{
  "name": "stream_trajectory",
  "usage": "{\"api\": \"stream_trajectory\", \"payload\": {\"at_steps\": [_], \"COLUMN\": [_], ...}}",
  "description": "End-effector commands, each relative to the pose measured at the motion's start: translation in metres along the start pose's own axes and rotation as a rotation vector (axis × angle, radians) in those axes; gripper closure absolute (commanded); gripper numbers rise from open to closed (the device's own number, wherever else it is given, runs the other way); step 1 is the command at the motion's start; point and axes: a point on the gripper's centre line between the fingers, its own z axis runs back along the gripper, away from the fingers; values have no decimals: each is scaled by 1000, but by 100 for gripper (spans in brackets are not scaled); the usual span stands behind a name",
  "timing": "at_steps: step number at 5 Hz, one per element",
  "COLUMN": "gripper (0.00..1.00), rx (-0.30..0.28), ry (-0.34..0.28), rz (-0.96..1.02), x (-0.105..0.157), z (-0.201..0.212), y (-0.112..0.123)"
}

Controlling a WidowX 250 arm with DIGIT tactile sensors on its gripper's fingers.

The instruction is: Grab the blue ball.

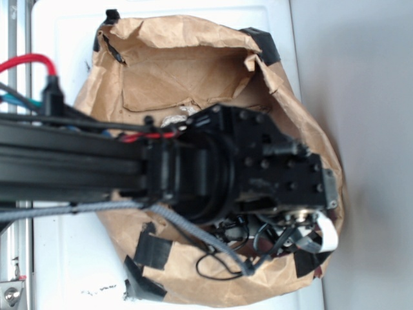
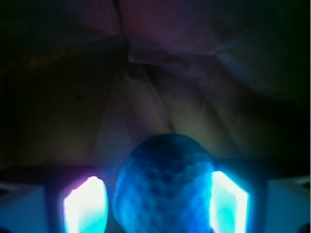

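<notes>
In the wrist view the blue ball (image 2: pixel 165 187), dimpled and glowing teal-blue, fills the space between my gripper's (image 2: pixel 155 199) two lit fingers. The right finger (image 2: pixel 228 204) touches the ball's side. A thin dark gap separates the left finger (image 2: pixel 86 206) from it, so the jaws stand open around the ball. Dim creased brown paper lies behind the ball. In the exterior view the black arm (image 1: pixel 245 168) reaches down into a brown paper bag (image 1: pixel 187 64); the ball and the fingers are hidden beneath it.
The bag's crumpled walls rise on all sides, with black tape patches (image 1: pixel 151 248) on its rim. A pale crumpled wad (image 1: pixel 173 120) peeks out beside the arm. Cables (image 1: pixel 226 258) hang near the bag's front edge. The bag sits on a white surface (image 1: pixel 64 258).
</notes>
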Motion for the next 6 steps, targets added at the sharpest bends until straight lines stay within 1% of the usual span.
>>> {"api": "stream_trajectory", "payload": {"at_steps": [1, 2, 3, 4, 5, 6], "gripper": [100, 100, 100, 100, 100, 100], "rx": [27, 24, 52, 74, 39, -68], "ry": [-58, -129, -198, -166, 38, 68], "rz": [23, 41, 100, 194, 444, 710], "x": [0, -11, -41, -56, -63, -82], "z": [22, 52, 92, 109, 119, 127], "y": [3, -2, -17, -24, -26, -30]}}
